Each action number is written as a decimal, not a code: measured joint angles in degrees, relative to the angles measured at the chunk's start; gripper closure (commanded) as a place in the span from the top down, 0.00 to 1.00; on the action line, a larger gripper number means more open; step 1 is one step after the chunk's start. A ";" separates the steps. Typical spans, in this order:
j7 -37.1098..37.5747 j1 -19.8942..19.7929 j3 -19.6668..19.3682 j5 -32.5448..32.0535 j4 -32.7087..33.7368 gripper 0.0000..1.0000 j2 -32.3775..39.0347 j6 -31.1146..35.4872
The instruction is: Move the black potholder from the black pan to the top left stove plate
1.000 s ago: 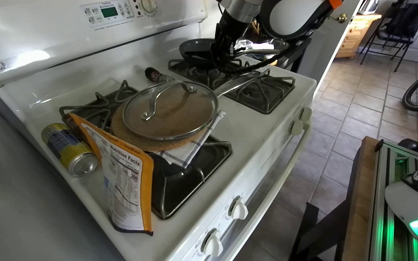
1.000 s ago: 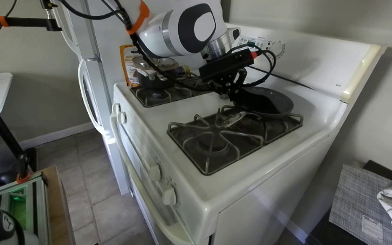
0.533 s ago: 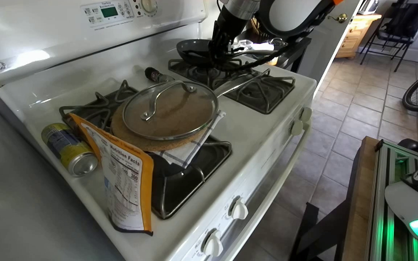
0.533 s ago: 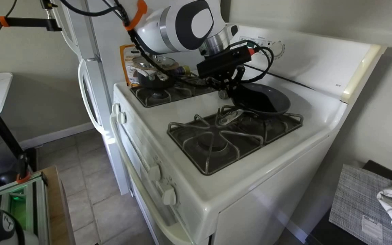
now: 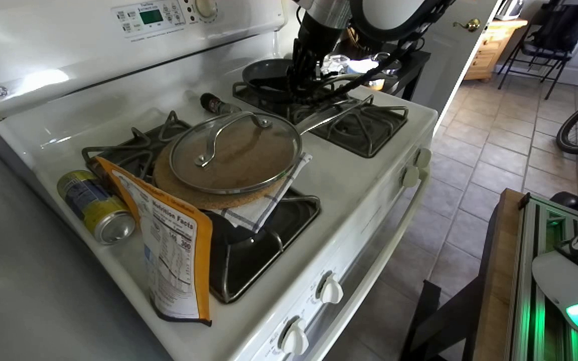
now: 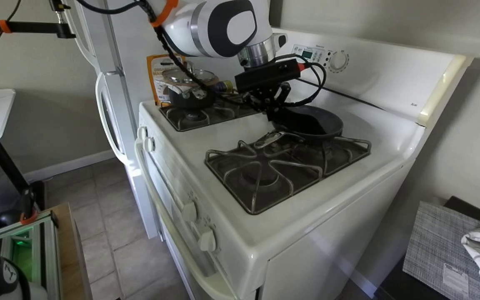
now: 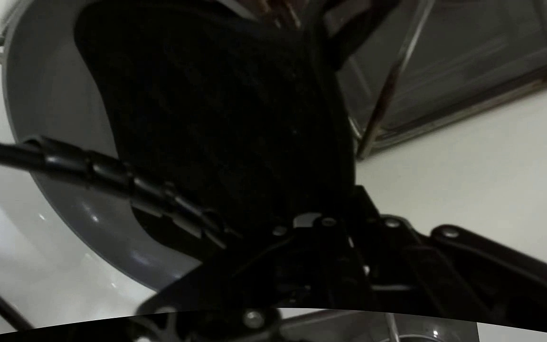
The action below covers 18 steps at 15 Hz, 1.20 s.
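A black pan with a grey inside stands over the right rear burner in both exterior views (image 5: 269, 69) (image 6: 331, 118); its curved wall fills the left of the wrist view (image 7: 50, 95). A large black patch (image 7: 216, 109) covers much of its inside; I cannot tell whether it is the potholder or shadow. My gripper is at the pan's near rim in both exterior views (image 5: 304, 87) (image 6: 274, 114). In the wrist view the gripper (image 7: 344, 206) appears shut on that rim; the fingertips are dark. The left rear burner grate (image 5: 138, 143) is partly covered.
A glass-lidded pan (image 5: 239, 155) with a cork mat (image 5: 193, 195) and checked cloth (image 5: 264, 203) is on the left burners. A yellow can (image 5: 88, 205), a standing orange pouch (image 5: 173, 250) and a small bottle (image 5: 213, 103) are near it.
The pan and gripper have moved together toward the stove's front. The pan sits lower and more level in an exterior view, and its handle has shifted along.
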 measured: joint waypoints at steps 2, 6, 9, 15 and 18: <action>-1.06 -0.01 0.01 1.35 0.27 0.11 -0.08 -1.07; -2.64 -0.13 0.02 3.95 0.77 0.00 -0.21 -2.26; -3.18 -0.18 0.02 4.81 0.80 0.01 -0.21 -2.36; -4.98 -0.31 0.02 7.65 1.17 0.52 -0.34 -3.07; -5.52 -0.31 0.02 9.00 1.46 0.23 -0.83 -3.33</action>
